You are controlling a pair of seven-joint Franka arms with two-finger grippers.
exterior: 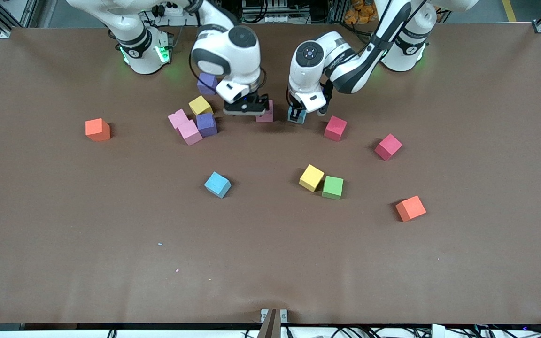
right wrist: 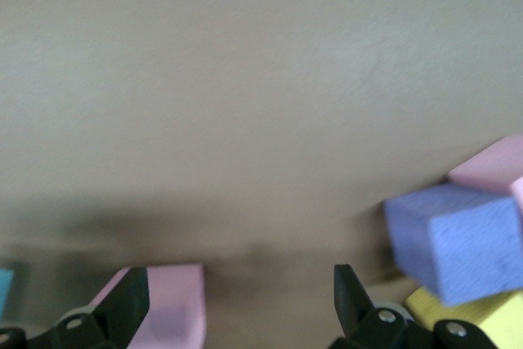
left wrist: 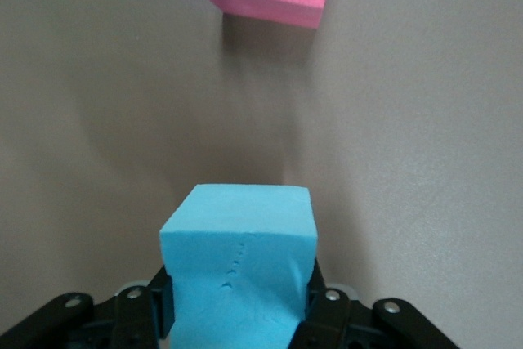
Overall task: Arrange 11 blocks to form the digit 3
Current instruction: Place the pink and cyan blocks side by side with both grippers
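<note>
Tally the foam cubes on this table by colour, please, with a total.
pink cubes: 3
purple cubes: 2
yellow cubes: 2
blue cubes: 2, one held in the left claw
crimson cubes: 2
green cube: 1
orange cubes: 2
Total: 14

My left gripper [exterior: 297,114] clamps light blue foam cube [left wrist: 237,271]. Pink foam cube [exterior: 265,112] sits by my right gripper [exterior: 246,107], fingers apart. Cluster toward right arm's end: two pink cubes [exterior: 185,126], yellow cube [exterior: 200,105], purple cube [exterior: 206,124], touching. Second blue cube [exterior: 217,184] alone. Yellow cube [exterior: 311,178] touches green cube [exterior: 333,187]. Two crimson cubes [exterior: 336,128] well apart.
</note>
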